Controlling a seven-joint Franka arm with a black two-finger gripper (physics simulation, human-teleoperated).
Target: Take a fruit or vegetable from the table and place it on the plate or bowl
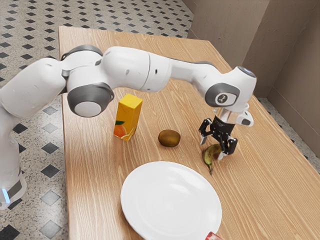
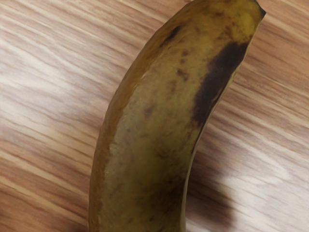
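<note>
Brown-spotted and likely soft, the banana (image 1: 211,155) lay beneath my open, empty gripper (image 1: 218,146), best pinched gently across its middle.

This looks like a home kitchen or dining corner, though little of the room shows. A wooden table (image 1: 270,165) stands on a floor (image 1: 30,30) of pale speckled tiles with black diamonds, beside plain beige walls (image 1: 230,25). On it are a juice carton (image 1: 127,117), a white plate (image 1: 170,200), a kiwi (image 1: 169,138) and a banana (image 1: 212,154).
</note>
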